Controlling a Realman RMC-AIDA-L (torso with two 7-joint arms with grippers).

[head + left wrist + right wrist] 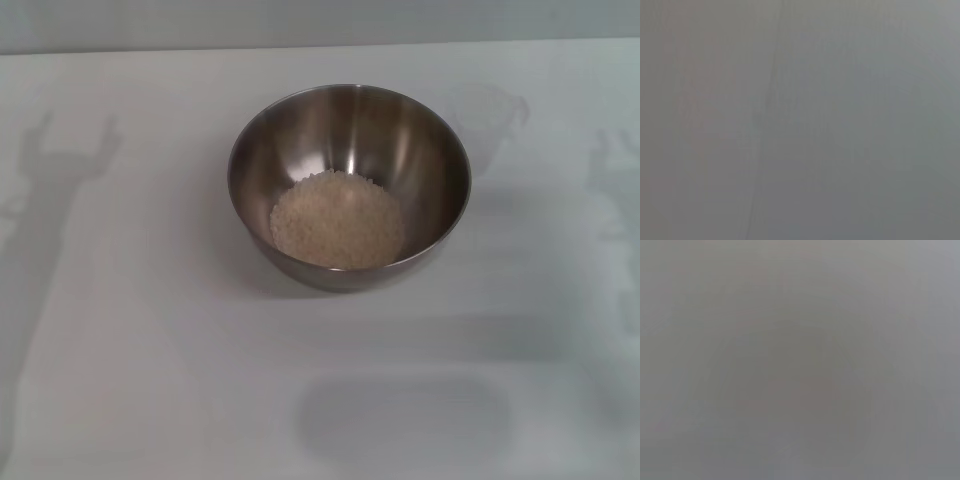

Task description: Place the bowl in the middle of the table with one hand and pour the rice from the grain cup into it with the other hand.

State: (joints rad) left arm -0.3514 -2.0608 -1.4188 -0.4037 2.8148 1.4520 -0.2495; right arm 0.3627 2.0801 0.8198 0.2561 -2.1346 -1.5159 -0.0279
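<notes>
The stainless-steel bowl (349,186) stands upright near the middle of the white table (130,330) in the head view. A pale mass of rice (337,218) lies in its bottom. The translucent grain cup (490,122) stands upright on the table just behind and right of the bowl, and looks empty. Neither gripper shows in any view; only their shadows fall on the table at the far left and far right. Both wrist views show a plain grey surface and nothing else.
The table's far edge (320,45) runs along the top of the head view. A faint rectangular shadow (405,415) lies on the table in front of the bowl.
</notes>
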